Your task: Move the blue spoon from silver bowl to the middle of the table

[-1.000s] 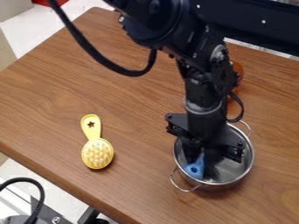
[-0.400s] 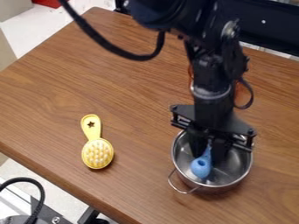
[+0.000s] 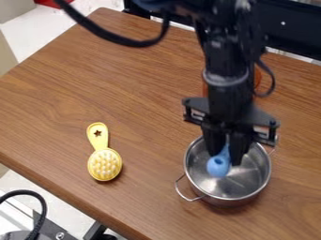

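Pointing near and slightly left, round dark-spotted end first, blue spoon [image 3: 217, 165] is clamped by fingers [image 3: 239, 149], long axis slanted.

Is looking most likely like a robotics lab, judging by the black robot arm [image 3: 229, 58] above the wooden table [image 3: 144, 136]. Is suggesting the same with the black cable [image 3: 25, 191] and bolted metal hardware [image 3: 55, 230] at lower left.

No legible text, labels, brands, numbers or signs in frame.
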`<act>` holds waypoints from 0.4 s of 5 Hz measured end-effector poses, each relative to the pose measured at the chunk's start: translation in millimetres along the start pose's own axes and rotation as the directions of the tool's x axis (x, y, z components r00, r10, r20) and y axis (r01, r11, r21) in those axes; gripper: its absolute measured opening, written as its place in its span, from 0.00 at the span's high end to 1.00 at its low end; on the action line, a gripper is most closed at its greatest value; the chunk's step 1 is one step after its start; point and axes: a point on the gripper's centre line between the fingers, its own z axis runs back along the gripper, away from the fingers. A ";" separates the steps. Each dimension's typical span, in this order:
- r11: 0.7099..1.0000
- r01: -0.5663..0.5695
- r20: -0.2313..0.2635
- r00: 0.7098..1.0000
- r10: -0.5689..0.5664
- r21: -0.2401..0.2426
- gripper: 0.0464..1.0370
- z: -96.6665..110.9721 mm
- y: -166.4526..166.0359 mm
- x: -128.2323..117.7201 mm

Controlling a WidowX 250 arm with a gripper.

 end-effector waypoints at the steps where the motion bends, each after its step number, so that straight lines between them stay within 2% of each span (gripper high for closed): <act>1: 1.000 -0.026 0.032 0.999 0.025 0.007 0.77 9.9 8.5 3.5; 2: 0.998 -0.050 0.047 0.998 0.049 0.036 0.77 12.4 25.3 7.9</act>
